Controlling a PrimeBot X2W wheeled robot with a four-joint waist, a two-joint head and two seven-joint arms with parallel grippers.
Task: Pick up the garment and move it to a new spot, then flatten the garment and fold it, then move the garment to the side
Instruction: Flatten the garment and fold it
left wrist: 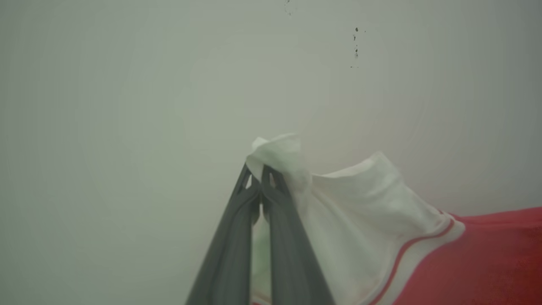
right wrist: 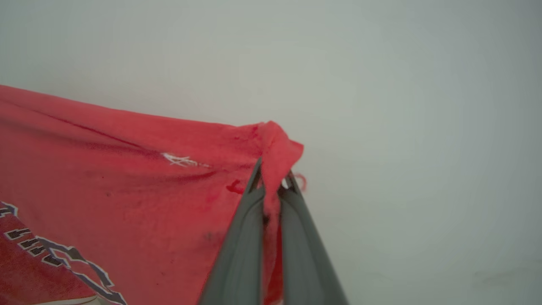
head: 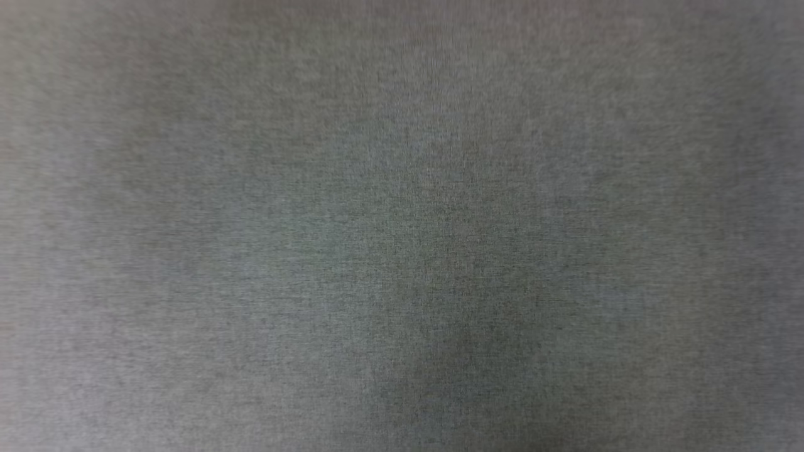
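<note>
Two claws gripped the garment (right wrist: 127, 190). The left gripper (left wrist: 259, 173) was clamped on its white sleeve end (left wrist: 360, 203), with red cloth running off to that claw's right. The right gripper (right wrist: 273, 178) was clamped on a red corner, the emblem (right wrist: 63, 254) low to its left. This looked like the moving or spreading step; the next move called for keeping the cloth taut and laying it down evenly. Beyond both claws lay a pale grey surface (left wrist: 127, 106) with dark specks (left wrist: 355, 46). The head view gave a blurred grey weave (head: 402, 226).
</note>
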